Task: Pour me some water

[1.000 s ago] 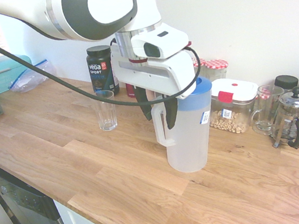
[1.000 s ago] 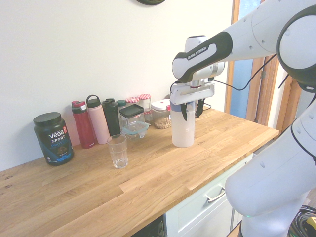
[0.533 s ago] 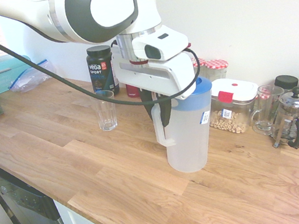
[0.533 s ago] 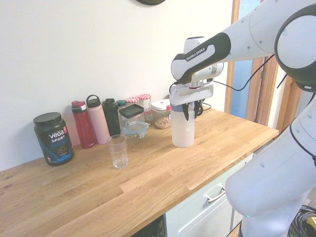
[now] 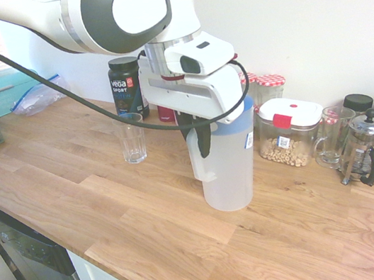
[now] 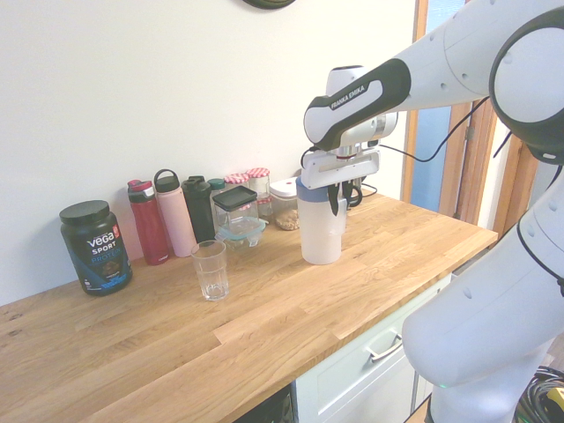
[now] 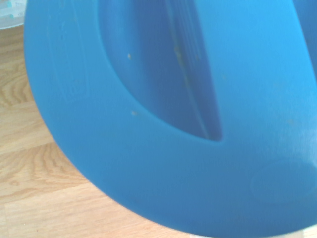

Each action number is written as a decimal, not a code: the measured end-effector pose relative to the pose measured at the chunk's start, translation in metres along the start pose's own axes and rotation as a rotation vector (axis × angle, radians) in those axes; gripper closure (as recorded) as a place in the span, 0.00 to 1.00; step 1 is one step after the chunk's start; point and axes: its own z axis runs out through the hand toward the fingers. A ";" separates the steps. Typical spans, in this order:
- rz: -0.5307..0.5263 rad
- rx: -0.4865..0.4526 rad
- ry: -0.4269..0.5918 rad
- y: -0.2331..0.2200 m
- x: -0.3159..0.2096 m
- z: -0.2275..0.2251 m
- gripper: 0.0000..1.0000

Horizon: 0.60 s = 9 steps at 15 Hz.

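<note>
Claw (image 5: 196, 140) is shut on the jug's handle (image 5: 196, 157), prob. so it can lift & tip w/o squeezing the big round part. Jug (image 5: 227, 176) is on the wood top (image 5: 121, 216), nr the nut box (image 5: 288, 141), w/ its blue lid (image 5: 236, 123) on, maybe to stop spills. Glass (image 6: 211, 271) stands upright, apart from the jug, prob. so there's room to tip. Next: lift, go to glass, pour slow. Jug may swing or slip.

Pitcher (image 5: 229, 169): translucent, blue-lidded, slightly tilted, between bench edges
Glass (image 5: 132, 140): clear, empty, upright, nearer back edge
</note>
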 end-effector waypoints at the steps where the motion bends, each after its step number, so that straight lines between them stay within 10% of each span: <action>1: -0.007 0.001 0.001 0.000 0.000 -0.001 1.00; 9: -0.061 0.056 0.060 0.020 -0.014 -0.078 1.00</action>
